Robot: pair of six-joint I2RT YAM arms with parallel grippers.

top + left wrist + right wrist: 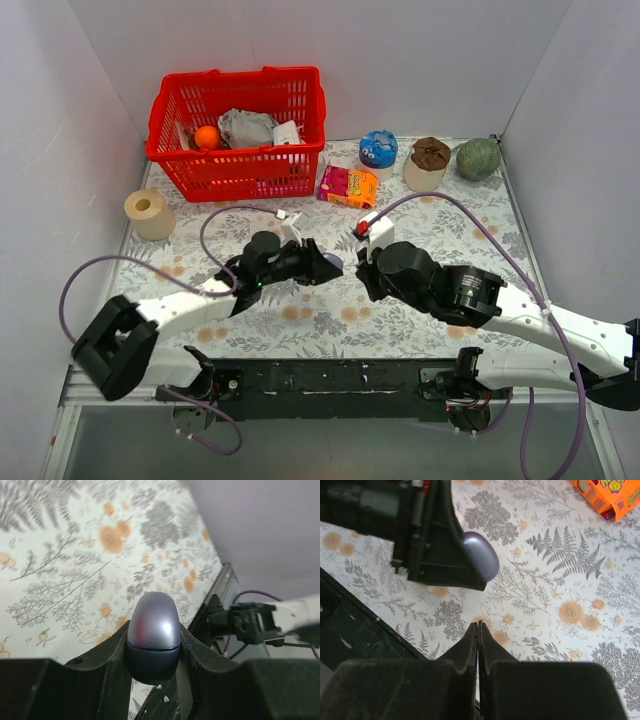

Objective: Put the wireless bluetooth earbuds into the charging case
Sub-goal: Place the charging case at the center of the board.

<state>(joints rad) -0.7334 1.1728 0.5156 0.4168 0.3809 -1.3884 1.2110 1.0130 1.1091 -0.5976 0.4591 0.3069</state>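
The case (153, 627), lid closed, sits clamped between the left gripper's (153, 647) fingers (117, 647), its rounded end poking out past the tips. It is held above the middle of the floral table (330, 315). The right gripper (478, 629) faces it from just beside, not touching, its fingers pressed together with nothing visible between them. An orange box (348, 186) and red basket (240, 150) lie farther back.
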